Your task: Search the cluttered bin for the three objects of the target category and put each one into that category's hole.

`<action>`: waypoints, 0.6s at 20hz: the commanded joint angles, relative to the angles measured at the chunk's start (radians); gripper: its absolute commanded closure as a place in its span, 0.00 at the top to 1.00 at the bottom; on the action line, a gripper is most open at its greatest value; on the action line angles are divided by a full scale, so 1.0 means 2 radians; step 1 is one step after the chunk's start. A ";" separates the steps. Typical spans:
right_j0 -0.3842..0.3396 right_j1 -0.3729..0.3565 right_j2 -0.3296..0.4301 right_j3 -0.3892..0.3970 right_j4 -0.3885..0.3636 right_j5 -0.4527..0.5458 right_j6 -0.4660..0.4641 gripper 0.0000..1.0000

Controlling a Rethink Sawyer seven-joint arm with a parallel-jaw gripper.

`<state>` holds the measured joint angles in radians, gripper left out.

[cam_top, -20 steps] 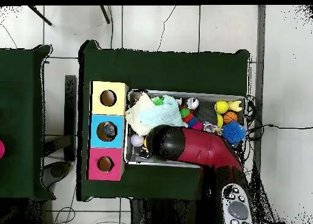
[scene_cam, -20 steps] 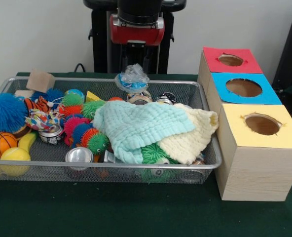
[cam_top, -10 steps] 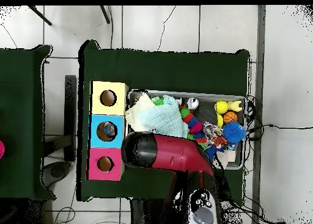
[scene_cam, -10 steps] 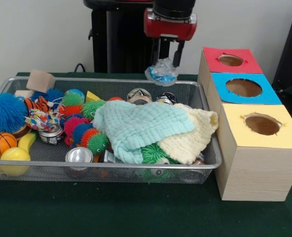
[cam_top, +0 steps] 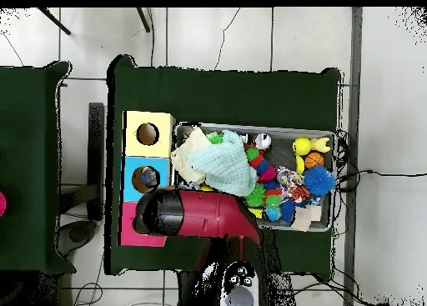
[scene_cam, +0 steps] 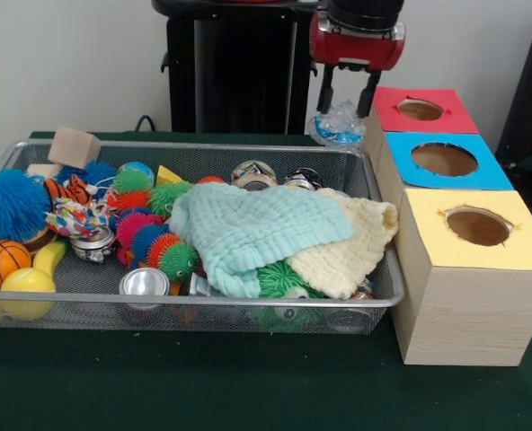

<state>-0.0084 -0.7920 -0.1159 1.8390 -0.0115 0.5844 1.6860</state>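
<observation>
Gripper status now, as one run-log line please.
gripper: shut on crumpled plastic bottle | position: past bin edge, beside red box | overhead: arm covers red box | bottle: not yet dropped

Front view: a low, close camera looks across the table [scene_cam: 203, 395] at the bin [scene_cam: 194, 301] and boxes [scene_cam: 468, 269]. Overhead view: a high, distant camera looks straight down, turned half round. Both share bin [cam_top: 329, 136], boxes [cam_top: 133, 153] and table [cam_top: 225, 94].

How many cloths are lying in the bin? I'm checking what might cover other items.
2. A mint green cloth lies mid-bin, overlapping a cream cloth at the end nearest the boxes. More could be buried under the clutter.
</observation>
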 commanded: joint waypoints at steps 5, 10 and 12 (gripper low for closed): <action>0.013 0.015 -0.002 0.030 0.031 -0.032 0.139 0.00; 0.015 0.021 0.002 0.031 0.037 -0.042 0.142 0.00; 0.018 0.024 0.002 0.035 0.039 -0.050 0.145 0.00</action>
<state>0.0286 -0.7917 -0.1199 1.8400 0.0148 0.5704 1.7113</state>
